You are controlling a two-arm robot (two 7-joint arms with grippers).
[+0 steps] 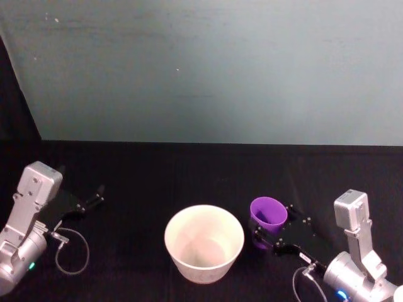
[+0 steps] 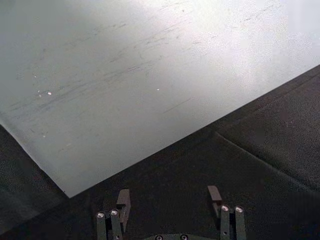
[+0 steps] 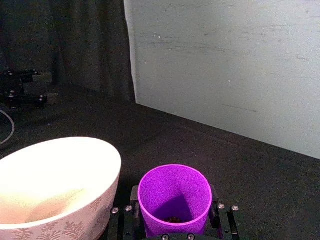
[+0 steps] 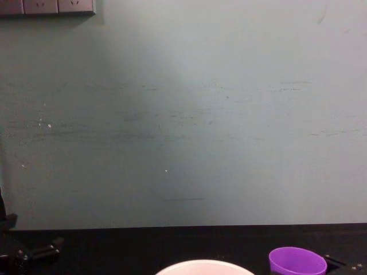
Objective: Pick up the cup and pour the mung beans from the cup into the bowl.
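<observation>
The purple cup [image 1: 268, 216] stands upright just right of the white bowl [image 1: 204, 242], close to its rim. My right gripper [image 1: 267, 237] is closing on the cup, one finger on each side of its lower wall. In the right wrist view the cup [image 3: 175, 196] sits between the fingers [image 3: 133, 196], a few mung beans [image 3: 174, 219] lie at its bottom, and the bowl [image 3: 55, 180] is close beside it. The chest view catches the cup's rim [image 4: 297, 259] and the bowl's rim [image 4: 203, 266]. My left gripper [image 1: 96, 200] rests open over bare table, far left.
A black cloth covers the table [image 1: 157, 170]. A pale grey-green wall [image 1: 208, 69] rises behind it. A loose cable [image 1: 74, 251] loops beside the left arm. The left wrist view has the open left gripper [image 2: 168, 197] above dark cloth.
</observation>
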